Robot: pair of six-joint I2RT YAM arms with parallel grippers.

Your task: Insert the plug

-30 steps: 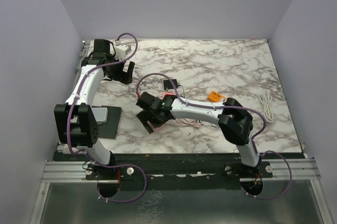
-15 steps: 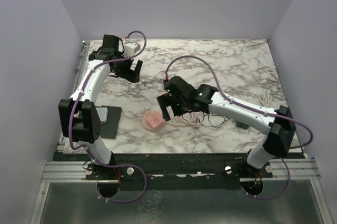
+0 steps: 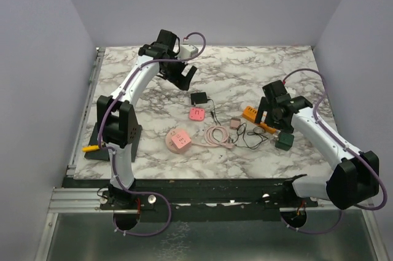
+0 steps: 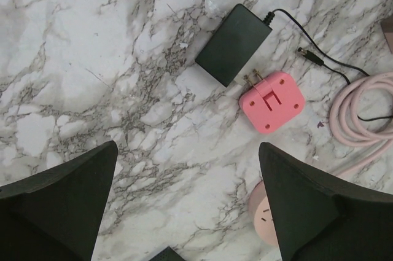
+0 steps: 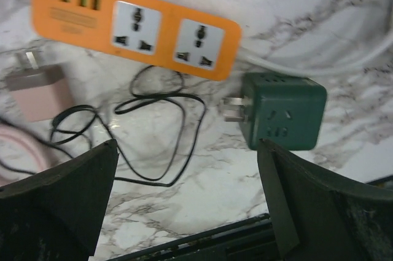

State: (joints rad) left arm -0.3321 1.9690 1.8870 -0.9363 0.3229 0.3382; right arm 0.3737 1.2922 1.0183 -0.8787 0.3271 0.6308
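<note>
An orange power strip (image 5: 135,24) (image 3: 255,115) lies right of centre. Beside it sits a green cube plug (image 5: 282,112) (image 3: 284,141), its prongs toward the strip and apart from it. My right gripper (image 5: 187,144) (image 3: 273,113) hovers open above them, holding nothing. A pink square plug (image 4: 272,101) (image 3: 197,114) lies prongs-up against a black adapter (image 4: 233,44) (image 3: 198,98). My left gripper (image 4: 187,145) (image 3: 181,75) hangs open above the marble, behind these two. A pink round socket block (image 3: 178,140) (image 4: 265,221) sits nearer the front.
A coiled pink cable (image 3: 216,134) (image 4: 356,116), a small beige-pink adapter (image 5: 37,92) (image 3: 236,123) and a thin black cable (image 5: 159,126) lie between the plugs. A white cord (image 5: 319,61) leaves the strip. The table's front edge (image 5: 184,242) is close below the right gripper. A yellow item (image 3: 90,148) lies far left.
The right arm swung from the centre to the right, over the orange strip, and its jaws opened wider. The left arm swept from the back left corner toward the back centre.
</note>
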